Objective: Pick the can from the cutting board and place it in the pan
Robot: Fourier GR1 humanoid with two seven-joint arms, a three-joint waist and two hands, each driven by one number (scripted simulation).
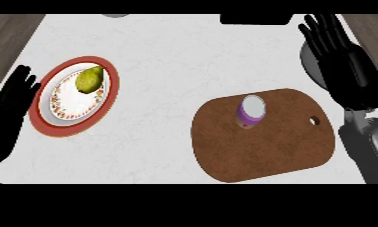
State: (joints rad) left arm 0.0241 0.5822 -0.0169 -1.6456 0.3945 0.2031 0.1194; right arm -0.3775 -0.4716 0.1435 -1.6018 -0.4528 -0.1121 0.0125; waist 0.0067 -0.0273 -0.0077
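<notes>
The right hand point(334, 46) shows at the upper right of the frame, fingers straight and spread, pointing toward the top edge, holding nothing; its grey forearm point(360, 143) runs down the right edge to the lower right. Behind this hand, partly hidden by it, lies the pan point(310, 63), a dark round shape with a grey rim at the right edge of the table point(184, 51). The hand is well apart from the can point(252, 110), which stands upright on the cutting board point(258, 146) below and to the left of the hand. The can has a purple body and a pale grey top, and it sits in the upper middle part of the board. The board is brown with rounded corners, tilted a little, and has a small hole near its right end. The left hand point(16, 102) shows at the left edge of the frame, open with straight fingers pointing up, resting just beside a plate point(70, 111). That plate has a red rim and a white patterned middle, and a yellow-green pear point(90, 79) lies on its upper part. At the top edge a dark block point(255, 19) and a small grey thing point(114, 15) are cut off by the frame.
</notes>
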